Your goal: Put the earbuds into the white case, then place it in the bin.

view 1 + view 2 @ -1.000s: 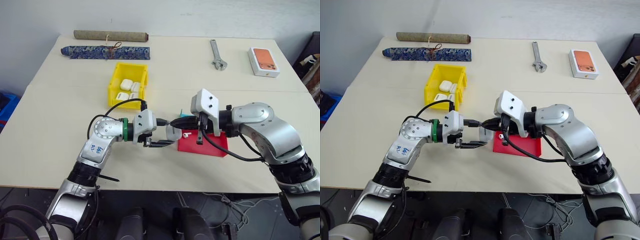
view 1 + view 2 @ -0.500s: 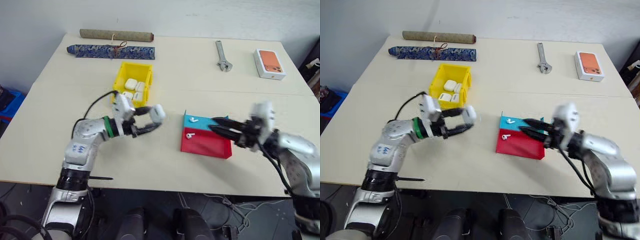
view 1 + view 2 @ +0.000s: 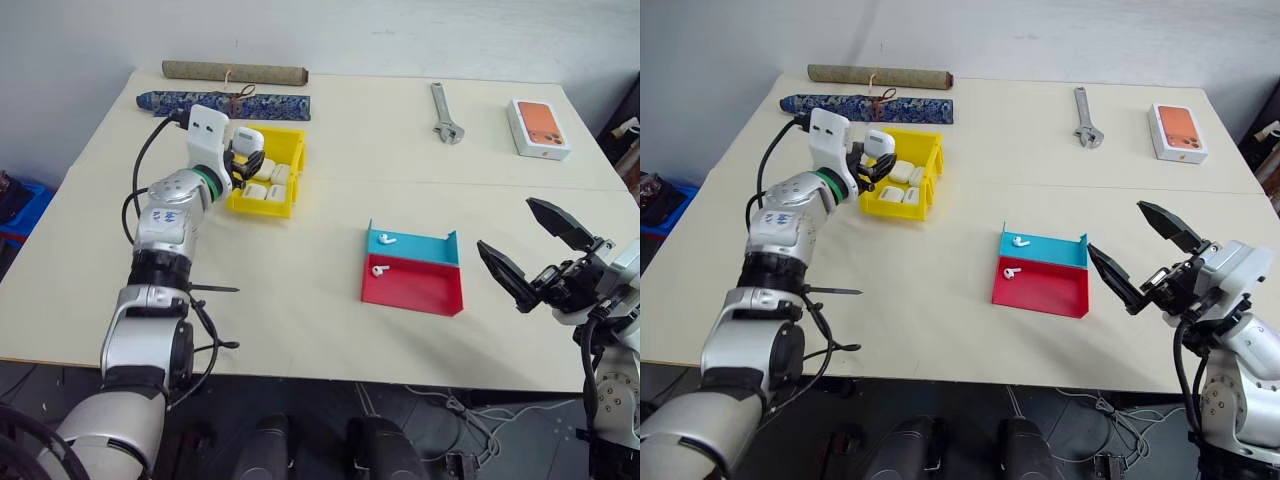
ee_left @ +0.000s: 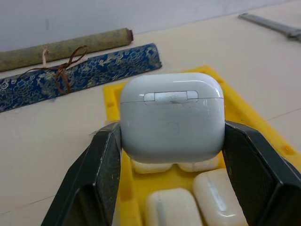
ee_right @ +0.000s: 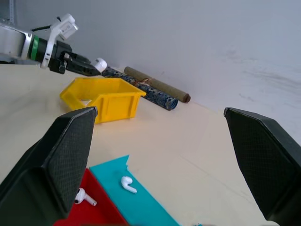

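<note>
My left gripper (image 3: 245, 152) is shut on the white case (image 3: 249, 137), with the case's lid closed. It holds the case level above the left side of the yellow bin (image 3: 294, 152). In the left wrist view the case (image 4: 171, 115) sits between both black fingers (image 4: 101, 174), over the bin (image 4: 244, 113). Several other white cases (image 3: 265, 181) lie inside the bin. Two earbuds rest in the red-and-blue tray (image 3: 440, 292), one (image 3: 386, 238) on its blue half and one (image 3: 378, 269) on its red half. My right gripper (image 3: 505, 224) stands open and empty to the right of the tray.
At the table's back lie a wrench (image 3: 447, 112), a white phone box with an orange picture (image 3: 540, 127), a rolled scroll (image 3: 235, 72) and a blue patterned roll (image 3: 225, 102). A black cable runs along my left arm.
My left gripper carried the white case from beside the tray up and back-left to over the bin. My right gripper drew back to the right of the tray and opened wide.
</note>
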